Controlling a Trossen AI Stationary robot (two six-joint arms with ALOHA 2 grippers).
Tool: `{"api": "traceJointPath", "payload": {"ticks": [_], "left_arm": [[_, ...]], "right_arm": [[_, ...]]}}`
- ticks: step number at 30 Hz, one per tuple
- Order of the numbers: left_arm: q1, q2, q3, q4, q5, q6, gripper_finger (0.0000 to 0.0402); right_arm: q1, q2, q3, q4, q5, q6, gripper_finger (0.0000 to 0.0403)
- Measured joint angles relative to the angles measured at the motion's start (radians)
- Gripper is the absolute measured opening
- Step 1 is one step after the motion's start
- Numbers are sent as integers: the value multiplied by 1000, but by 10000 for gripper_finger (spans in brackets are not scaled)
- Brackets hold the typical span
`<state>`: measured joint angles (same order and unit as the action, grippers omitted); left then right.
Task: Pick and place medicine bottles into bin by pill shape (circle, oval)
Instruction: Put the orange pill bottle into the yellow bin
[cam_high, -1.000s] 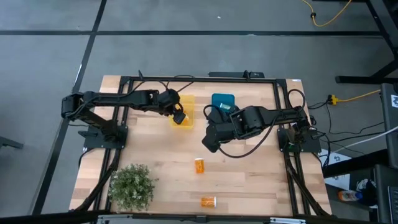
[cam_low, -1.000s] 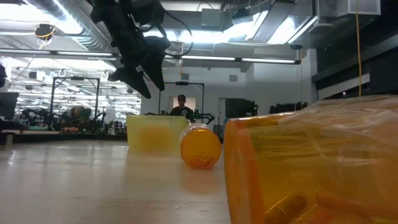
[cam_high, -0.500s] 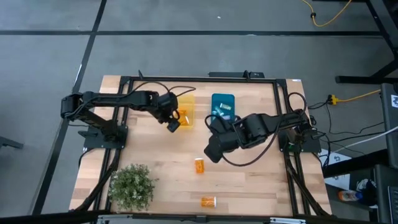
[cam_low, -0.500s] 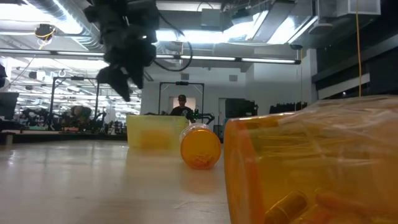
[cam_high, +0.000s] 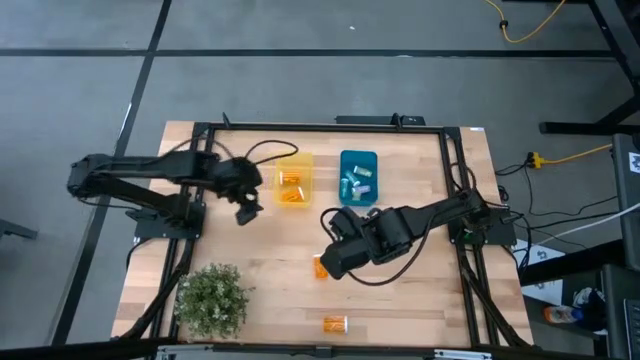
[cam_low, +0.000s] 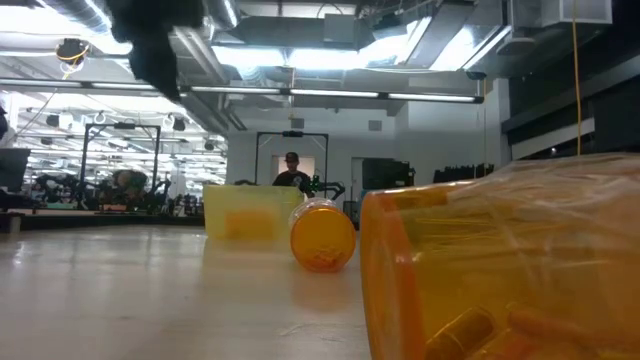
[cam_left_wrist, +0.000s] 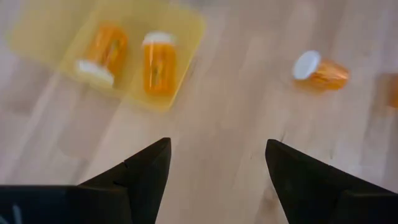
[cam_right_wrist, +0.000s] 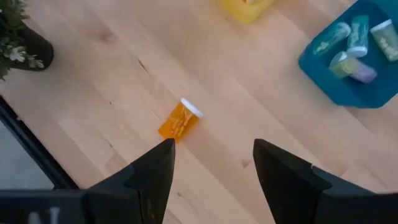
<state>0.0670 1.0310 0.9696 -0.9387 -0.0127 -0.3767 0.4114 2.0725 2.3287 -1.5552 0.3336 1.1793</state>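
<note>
Right gripper (cam_high: 331, 262) nearer, fingers spread, empty. Orange bottle (cam_right_wrist: 179, 119) ahead toward 11 o'clock, cap pointing 1 o'clock. Left gripper (cam_high: 247, 212) parked, fingers released.

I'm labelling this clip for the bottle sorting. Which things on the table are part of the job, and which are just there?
Part of the job:
- two loose orange bottles
- yellow bin with two orange bottles
- blue bin with clear bottles
- left gripper and right gripper, both open and empty

Just there:
- potted plant
- person beyond the table
</note>
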Motion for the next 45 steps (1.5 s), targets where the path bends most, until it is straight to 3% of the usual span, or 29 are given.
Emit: {"api": "traceJointPath", "payload": {"ticks": [9,14,18,20,23,28,45], "left_arm": [[-120,-334,-203,190,-51,50,255],[-126,-532,-383,349,-53,58,255],[-126,-647,-515,343,-54,121,255],[-126,-683,-573,369,-54,74,255],[-126,-714,-652,573,-56,56,255],[-123,-725,-779,862,-73,159,255],[-1,-725,-924,904,-94,202,255]], "right_arm": [[0,68,0,6,-45,13,220],[-2,93,0,19,11,48,220],[-3,102,0,20,7,49,220],[-3,102,0,27,6,50,220],[-2,102,0,44,5,49,220],[-3,102,0,50,5,50,220],[-3,102,0,108,5,51,220]]}}
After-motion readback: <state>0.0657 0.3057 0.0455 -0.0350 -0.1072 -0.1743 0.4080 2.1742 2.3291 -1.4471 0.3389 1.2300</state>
